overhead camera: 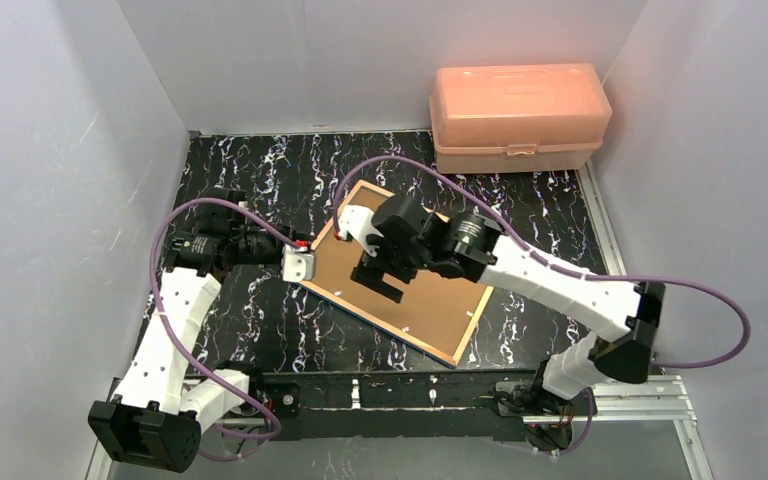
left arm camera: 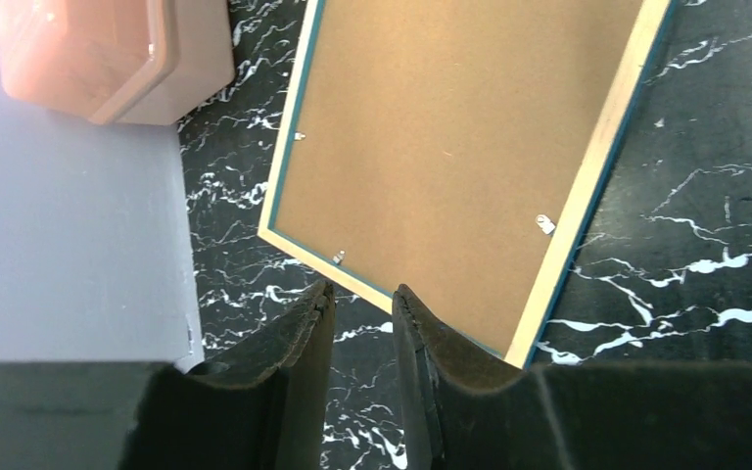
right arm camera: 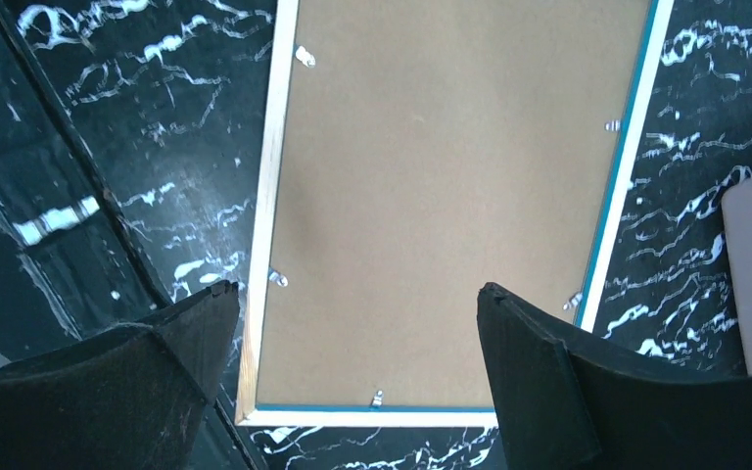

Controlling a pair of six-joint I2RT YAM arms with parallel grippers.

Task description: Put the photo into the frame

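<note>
White walls enclose a black marbled table (overhead camera: 260, 330). The frame (left arm camera: 587, 196) lies on it face down at centre, presumably so its back can be loaded. The brown backing board (overhead camera: 440, 300) fills the frame, so the photo is out of sight; whether it lies under the board cannot be told. A pink box (overhead camera: 518, 115) sits well apart by the far wall, out of the way. The right gripper (right arm camera: 357, 304) hovers over the board, spread wide and empty. The left gripper (left arm camera: 362, 294) is at the frame's corner, narrowed to a slit around nothing. Small metal clips (left arm camera: 545, 224) line the rim, probably needing to be turned.
</note>
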